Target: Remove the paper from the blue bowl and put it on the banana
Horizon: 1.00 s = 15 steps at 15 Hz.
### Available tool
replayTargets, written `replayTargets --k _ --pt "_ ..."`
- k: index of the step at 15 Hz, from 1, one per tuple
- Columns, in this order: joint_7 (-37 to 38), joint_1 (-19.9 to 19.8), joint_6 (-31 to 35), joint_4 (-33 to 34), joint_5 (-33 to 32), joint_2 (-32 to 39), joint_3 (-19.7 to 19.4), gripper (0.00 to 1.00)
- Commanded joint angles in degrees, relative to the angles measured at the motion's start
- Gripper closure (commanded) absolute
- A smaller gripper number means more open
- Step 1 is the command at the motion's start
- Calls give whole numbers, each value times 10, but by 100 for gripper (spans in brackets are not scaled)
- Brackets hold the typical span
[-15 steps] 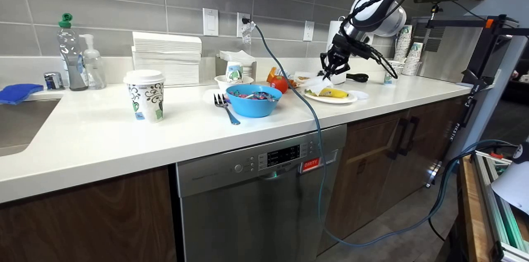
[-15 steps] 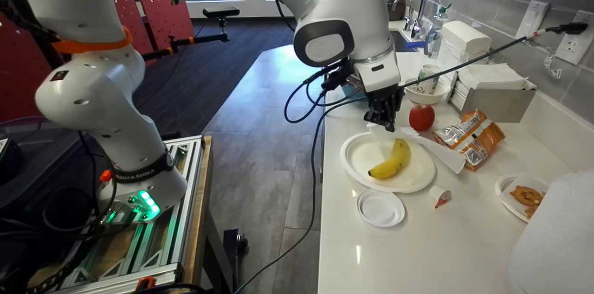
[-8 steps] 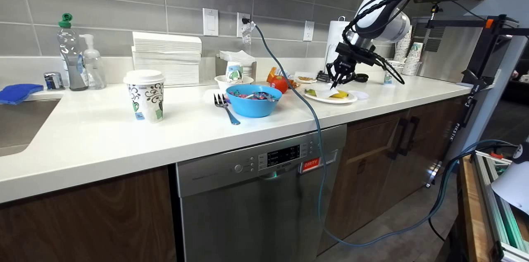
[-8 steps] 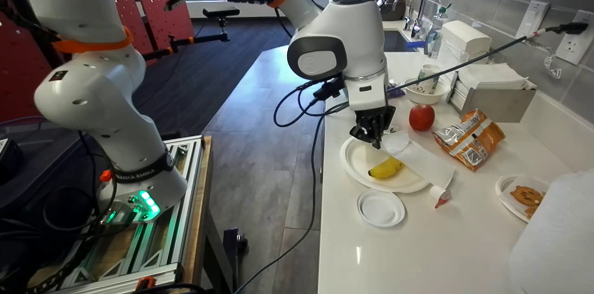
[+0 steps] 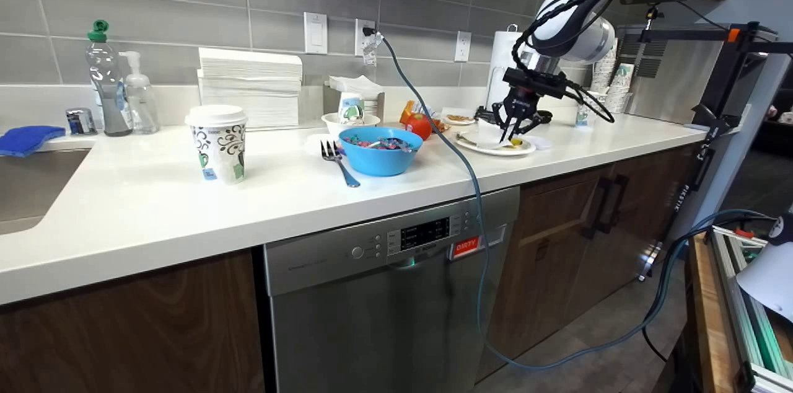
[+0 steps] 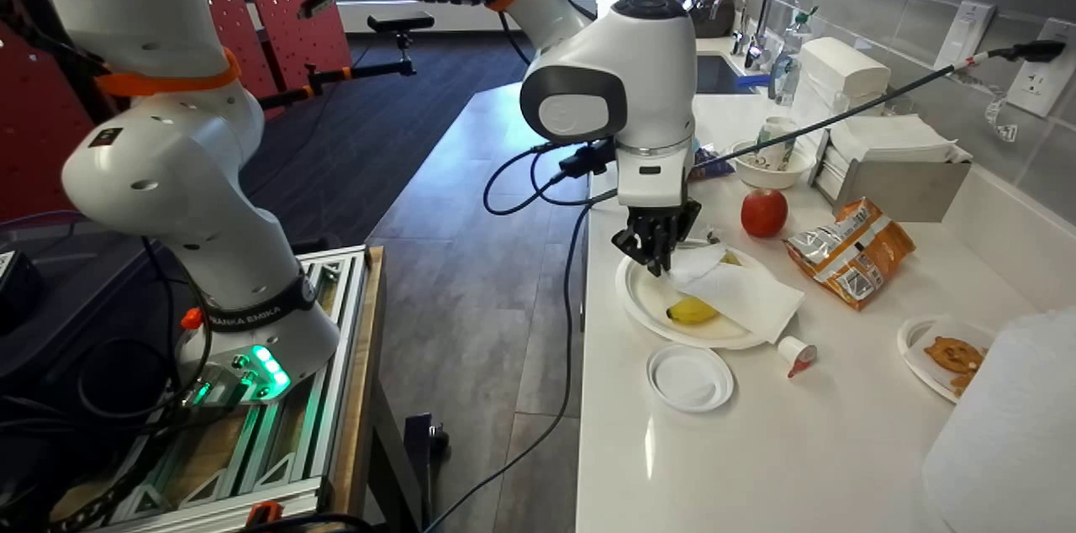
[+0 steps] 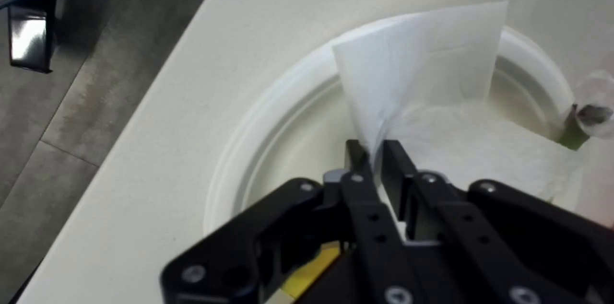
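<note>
My gripper (image 5: 507,134) is low over the white plate (image 6: 630,302). It also shows in an exterior view (image 6: 658,268) and the wrist view (image 7: 374,150). Its fingertips are starting to open around one bunched end of the paper (image 6: 744,298), a white sheet, also in the wrist view (image 7: 460,54). The sheet slopes across the plate and covers much of the banana (image 6: 691,311). A yellow patch of the banana (image 7: 309,270) shows between the finger links. The blue bowl (image 5: 379,160) stands apart on the counter, holding colourful contents; the arm mostly hides it in the opposite exterior view.
A blue cable (image 5: 461,157) hangs beside the bowl. Near the plate are an apple (image 6: 764,213), an orange bag (image 6: 853,255), a small red-tipped cup (image 6: 797,352) and a white lid (image 6: 689,379). A paper-towel roll (image 6: 1009,432) and a fork (image 5: 337,163) stand or lie farther off.
My gripper has moved down and across the plate, away from the bowl's side. The paper came along and now lies over the banana, which was mostly uncovered a second ago.
</note>
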Motion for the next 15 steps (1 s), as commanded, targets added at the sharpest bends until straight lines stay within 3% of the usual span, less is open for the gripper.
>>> replayTargets --k 1,5,8,12,15 --pt "49 3 -19 1 -46 -59 0 51" --pt "119 -7 -146 34 -159 -128 16 22" --pt "97 -10 -249 68 -142 -148 38 1" --pt "38 -1 -372 115 -166 -170 69 0" --pt "68 -4 -468 161 -256 -183 102 0"
